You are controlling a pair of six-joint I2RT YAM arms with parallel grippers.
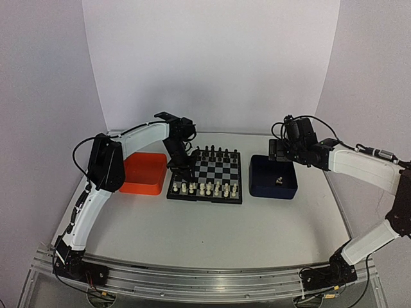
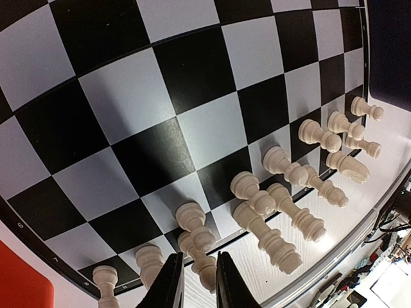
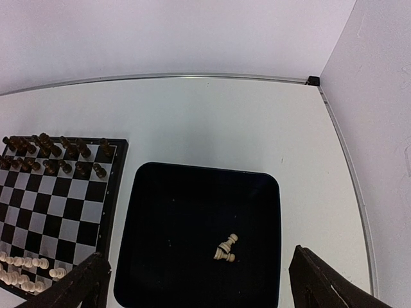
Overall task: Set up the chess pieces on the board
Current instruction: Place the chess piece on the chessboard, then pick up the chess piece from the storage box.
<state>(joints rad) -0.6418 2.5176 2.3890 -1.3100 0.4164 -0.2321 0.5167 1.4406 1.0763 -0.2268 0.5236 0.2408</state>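
The left gripper point(image 2: 198, 277) hangs low over the board's near left corner, its fingers nearly together with a cream piece showing in the gap (whether it is pinched cannot be told). Around it the chess pieces point(image 2: 247, 187) stand packed in two rows along the near side of the board point(image 1: 219, 171), which sits toward the middle of the table's far edge. The right gripper point(image 3: 199, 273), spread wide and empty, hovers over the blue tray point(image 3: 186, 212) toward the right edge, where a couple more lie. The neighbours stand so close that a sideways finger could topple them
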